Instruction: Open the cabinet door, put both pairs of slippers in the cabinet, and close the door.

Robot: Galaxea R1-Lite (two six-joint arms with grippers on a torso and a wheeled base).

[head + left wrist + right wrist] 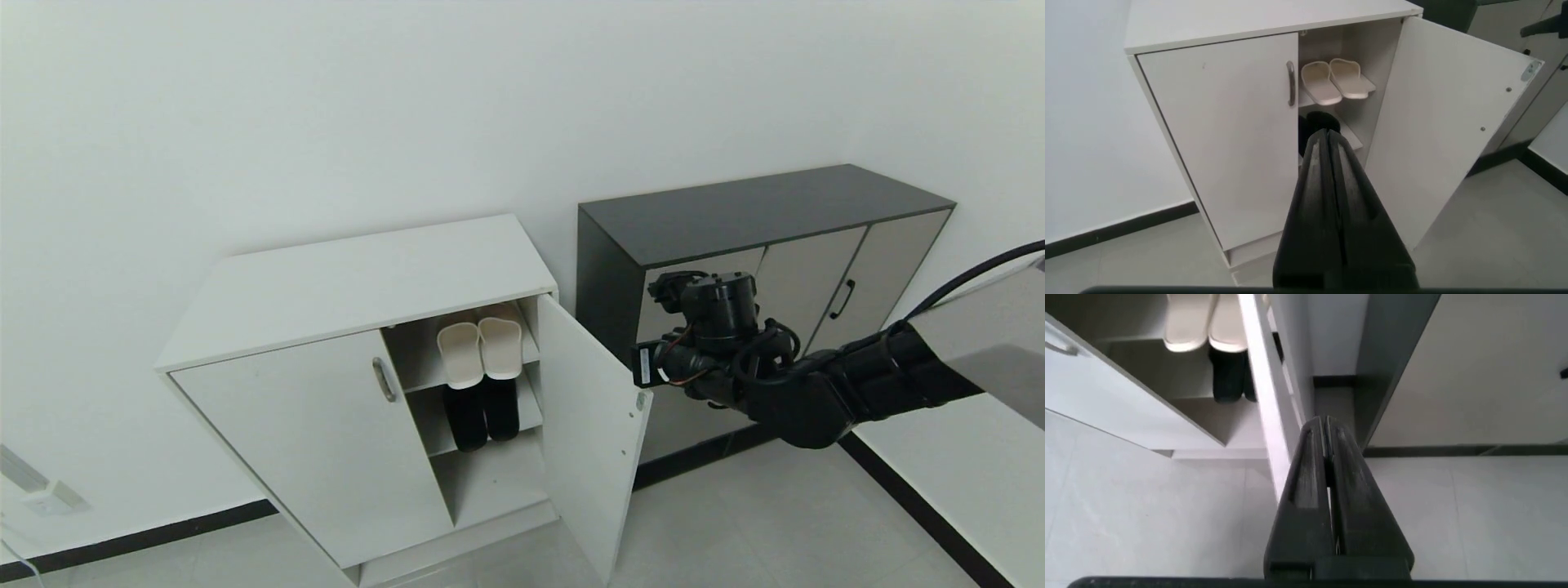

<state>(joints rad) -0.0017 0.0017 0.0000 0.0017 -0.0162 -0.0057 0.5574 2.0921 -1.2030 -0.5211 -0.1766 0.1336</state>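
Right gripper (1327,425): fingers pressed flat together, clenched on nothing. It sits at the outer side of the open door (592,425), just beside that door's free edge. Whether it touches the panel cannot be told.

Left gripper (1327,139): likewise clenched, fingers together, nothing between them. It is held back from the cabinet front and pointed at the open compartment.

White cabinet (351,273): stands on the floor (735,531) against the wall (326,122). The closed door (318,441) covers its left half, with a metal handle (384,380) at its inner edge. The open door is swung wide out from the right half.

Contents, seen through the opening:
- White slippers (480,351) lie on the upper shelf, side by side and touching, their ends overhanging the shelf front.
- Black slippers (482,416) lie on the shelf directly below, side by side, also jutting past the shelf edge.

Surroundings: a dark cabinet (759,212) stands just to the right of the white one — doors shut — and the right arm crosses in front of it. A black skirting (139,539) runs along the foot of the wall, and the floor is pale tile.
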